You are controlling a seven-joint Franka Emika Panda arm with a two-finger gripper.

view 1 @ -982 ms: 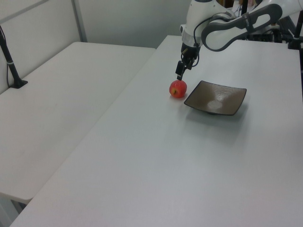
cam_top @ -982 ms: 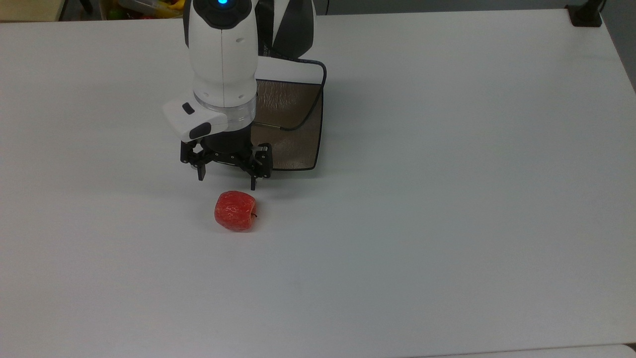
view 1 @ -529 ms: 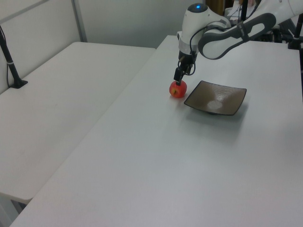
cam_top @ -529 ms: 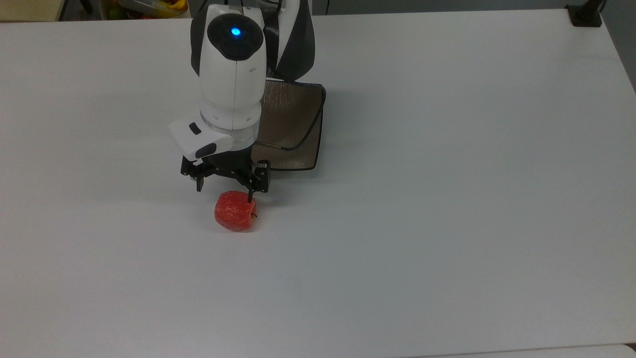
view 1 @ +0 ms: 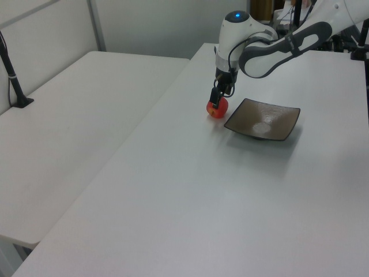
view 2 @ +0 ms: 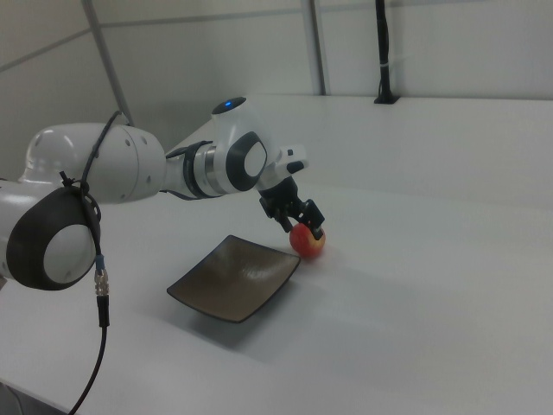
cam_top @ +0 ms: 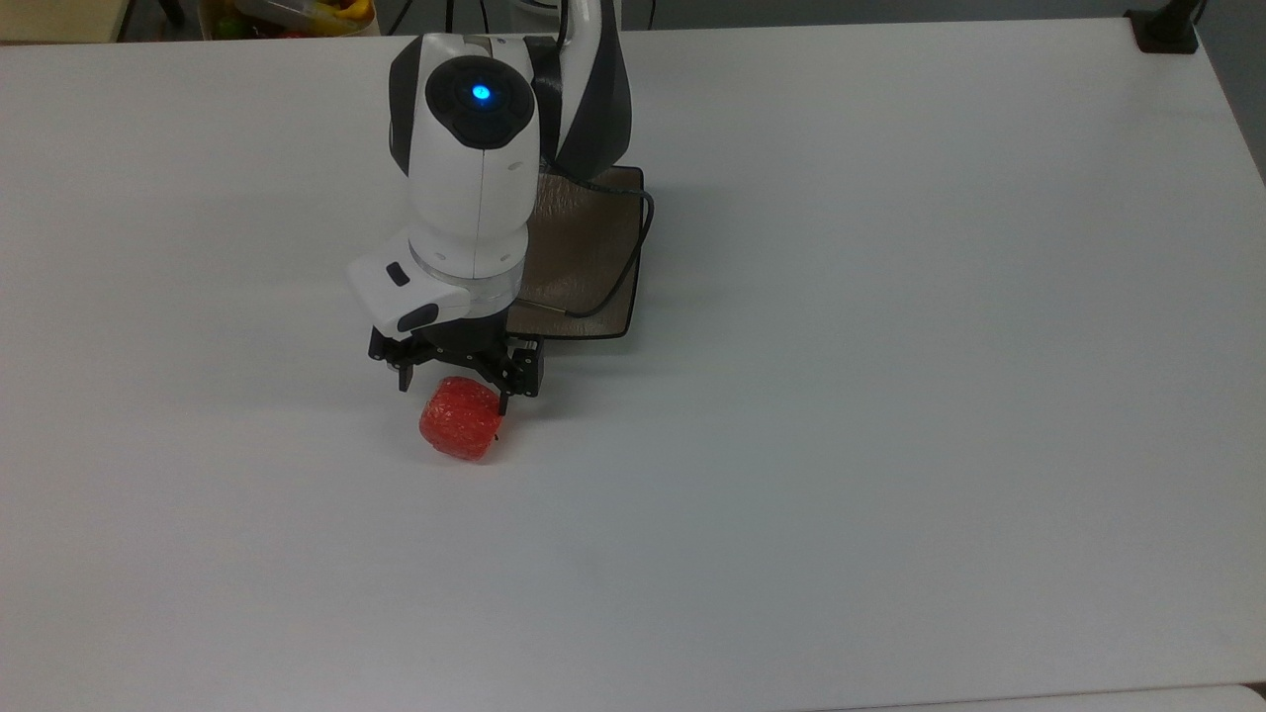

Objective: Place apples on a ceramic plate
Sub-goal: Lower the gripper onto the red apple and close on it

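In the top view the end effector (cam_top: 454, 388) is down over the apple (cam_top: 460, 422), its two fingers spread to either side of the fruit's upper part; whether they press on it I cannot tell. The apple sits on the white bench (cam_top: 890, 396), just off the plate (cam_top: 593, 257), which lies partly under the arm. In the left view the end effector (view 1: 215, 101) meets the top of the apple (view 1: 217, 108), which rests on the bench at the left view's left of the plate (view 1: 263, 119), close to its corner. In the right view the apple (view 2: 307, 241) lies beside the plate's (view 2: 233, 277) far corner, with the end effector (view 2: 306, 223) at its top.
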